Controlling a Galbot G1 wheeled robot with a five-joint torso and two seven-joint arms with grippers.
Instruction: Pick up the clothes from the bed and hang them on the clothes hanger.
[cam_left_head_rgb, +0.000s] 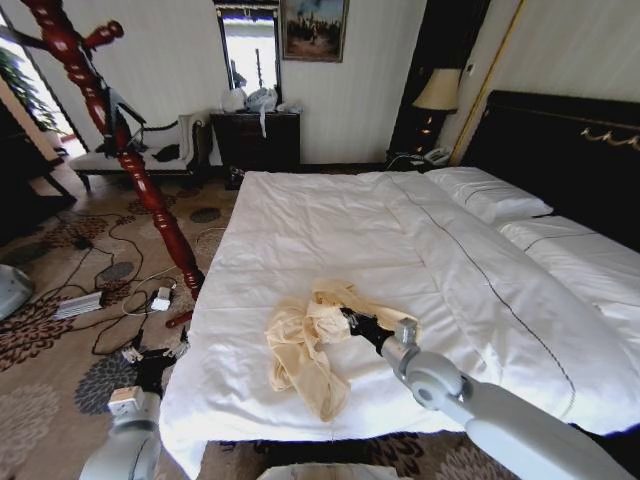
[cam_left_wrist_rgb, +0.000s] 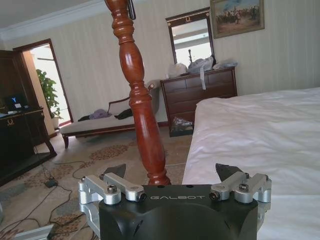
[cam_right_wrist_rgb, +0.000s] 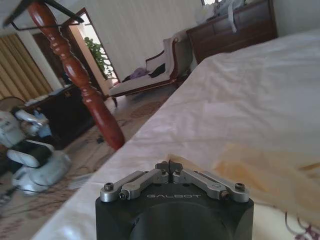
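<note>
The clothes, a pale cream-yellow shirt, lie crumpled on the bed near its foot edge. My right gripper is moving quickly at the shirt's right side. In the right wrist view its fingers are pinched together at the edge of the yellow fabric. The clothes hanger, a red-brown turned wooden stand, rises from the floor left of the bed. My left gripper hangs open beside the bed's left edge, facing the stand's post; the left arm is low at the left.
Cables and power strips lie on the carpet around the stand's base. A dark dresser and a cushioned bench stand against the far wall. The black headboard and pillows are at the right. A white machine sits on the floor.
</note>
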